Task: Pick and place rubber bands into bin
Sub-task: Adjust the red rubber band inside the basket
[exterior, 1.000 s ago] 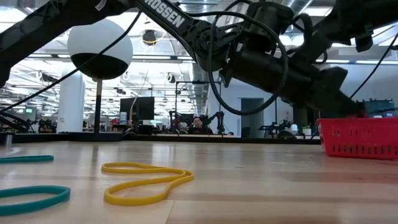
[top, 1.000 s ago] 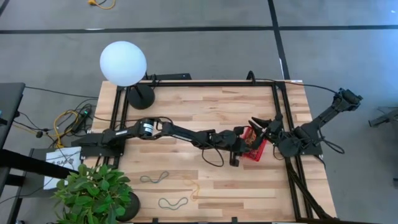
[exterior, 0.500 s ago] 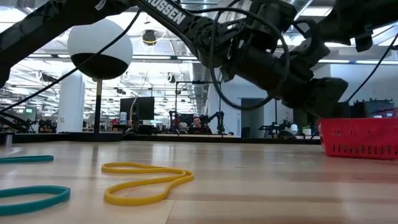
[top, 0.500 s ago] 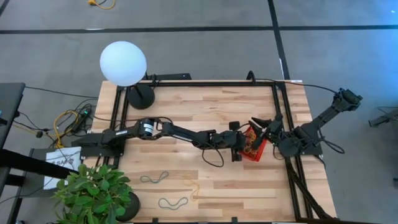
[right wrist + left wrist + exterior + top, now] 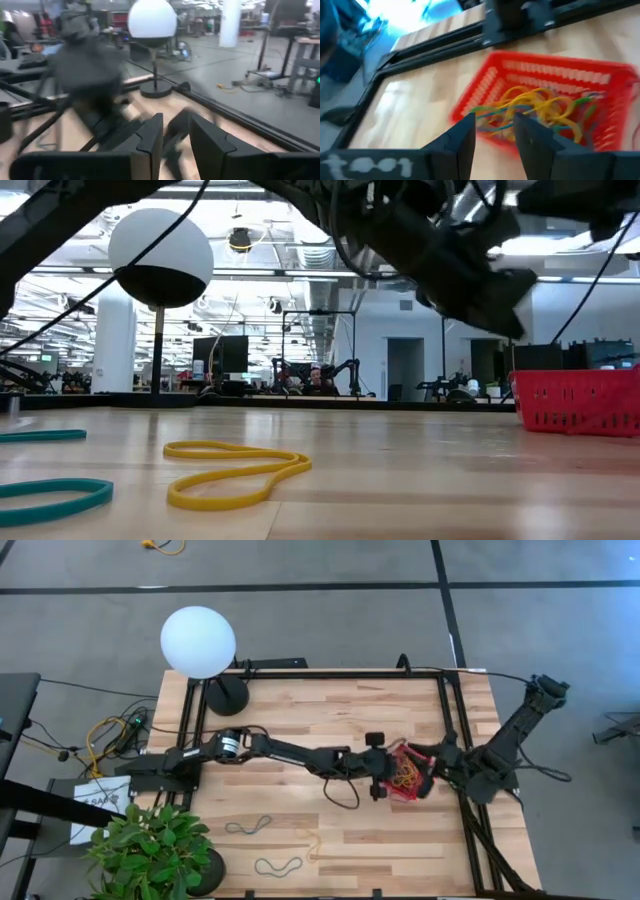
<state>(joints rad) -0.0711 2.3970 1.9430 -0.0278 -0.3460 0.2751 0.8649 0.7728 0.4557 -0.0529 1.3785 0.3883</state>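
The small red square plastic bin [image 5: 555,105] sits near the right side of the pale wooden worktop [image 5: 320,720] and already holds a tangle of yellow, green and reddish rubber bands [image 5: 540,112]. Three more thin elastic loops lie well apart from it, near the front-left of the worktop: a green one [image 5: 248,827], a second green one [image 5: 280,866] and a yellow one [image 5: 235,472], which the low view shows lying flat in a loose figure-eight.

The left gripper [image 5: 378,766] is just beside the bin's left wall, above the worktop; its wrist view shows the two dark fingers [image 5: 462,140] a narrow gap apart with nothing between them. The right gripper [image 5: 428,755] is at the bin's far side; its fingers [image 5: 150,137] are also narrowly parted and empty.

The step in hand looks like going for another loose band. To do it well, the left arm should clear the bin wall before swinging across, so the light bin is not nudged. Over the chosen loop, the fingers should straddle a single strand, press close to the wood, close, then lift straight up so the floppy band hangs free.
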